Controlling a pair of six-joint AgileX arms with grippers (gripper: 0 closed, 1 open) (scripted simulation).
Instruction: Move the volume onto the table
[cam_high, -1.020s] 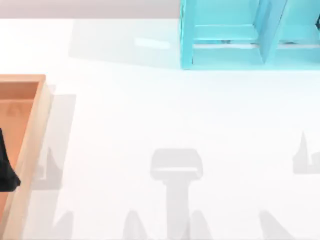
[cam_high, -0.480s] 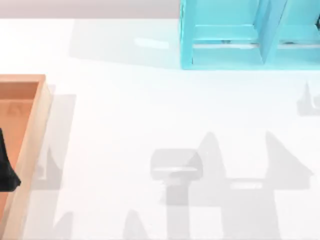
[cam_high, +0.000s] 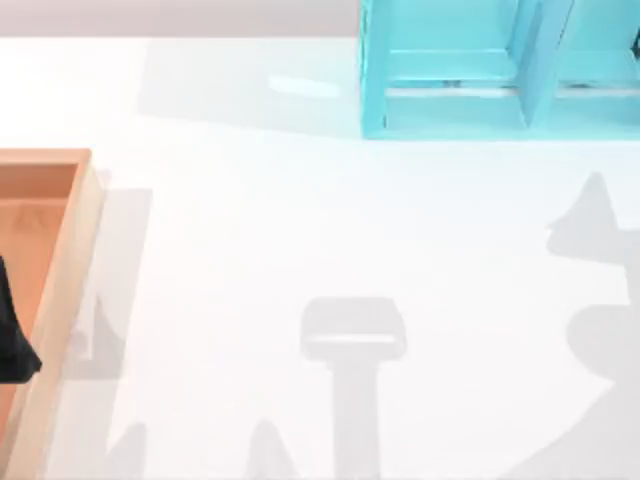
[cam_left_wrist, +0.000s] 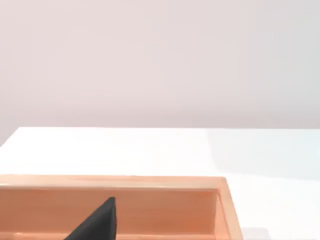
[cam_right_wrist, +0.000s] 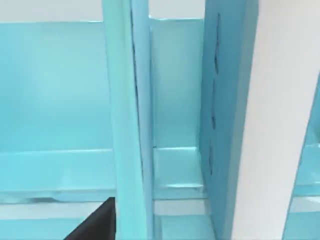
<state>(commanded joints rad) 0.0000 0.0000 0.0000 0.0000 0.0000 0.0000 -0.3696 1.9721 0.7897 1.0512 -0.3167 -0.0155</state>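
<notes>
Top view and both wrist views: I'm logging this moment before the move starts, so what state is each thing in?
shelf unit: upright at the table's far edge, right of centre; compartments open toward the table.
volume: standing upright in the shelf unit, teal cover and white page edges facing the right wrist camera.
wooden tray: flat on the table's left side.
table: bare across the middle.
left gripper: over the tray.

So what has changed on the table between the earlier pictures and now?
In the top view, the right arm's shadow on the table has shifted from the near right area up toward the light-blue shelf unit. The wooden tray, the shelf unit and the left gripper over the tray stayed as they were.
</notes>
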